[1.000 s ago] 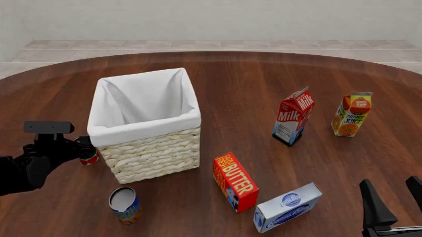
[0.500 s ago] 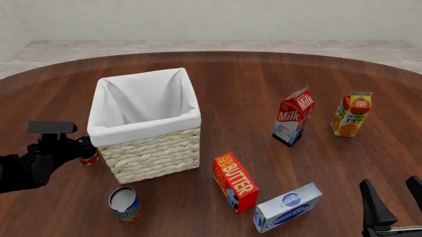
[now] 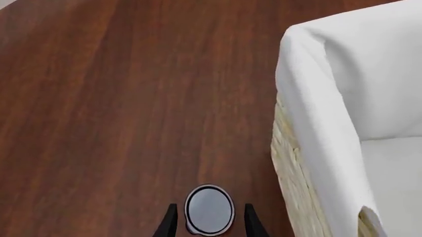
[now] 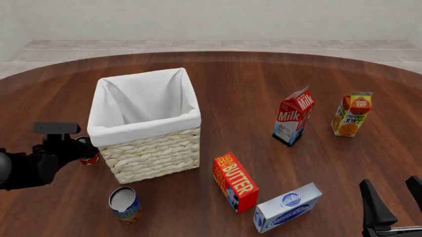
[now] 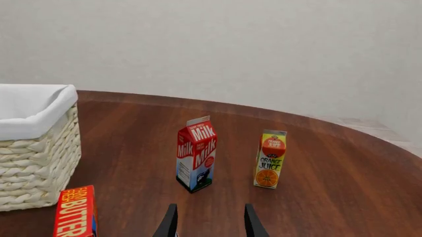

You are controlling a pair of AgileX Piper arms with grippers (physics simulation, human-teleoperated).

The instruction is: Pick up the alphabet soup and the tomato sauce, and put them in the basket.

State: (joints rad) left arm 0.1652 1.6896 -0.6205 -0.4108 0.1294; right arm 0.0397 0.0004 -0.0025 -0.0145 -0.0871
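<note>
My left gripper [image 3: 209,224] sits open astride the tomato sauce [image 3: 209,209], a stiff, slick can; I'd squeeze its sides mid-height.

The tabletop [image 4: 264,79] is dark reddish-brown wood grain. The basket [image 4: 155,153] is cream woven wicker with a white lining. The alphabet soup [image 4: 124,205] shows blue and orange under a silvery-grey top. The tomato sauce [image 4: 88,157], mostly hidden, looks red. Red-and-white milk carton [image 4: 293,116]; orange-yellow juice carton [image 4: 351,114]; red butter box [image 4: 235,181] with yellow lettering.
</note>
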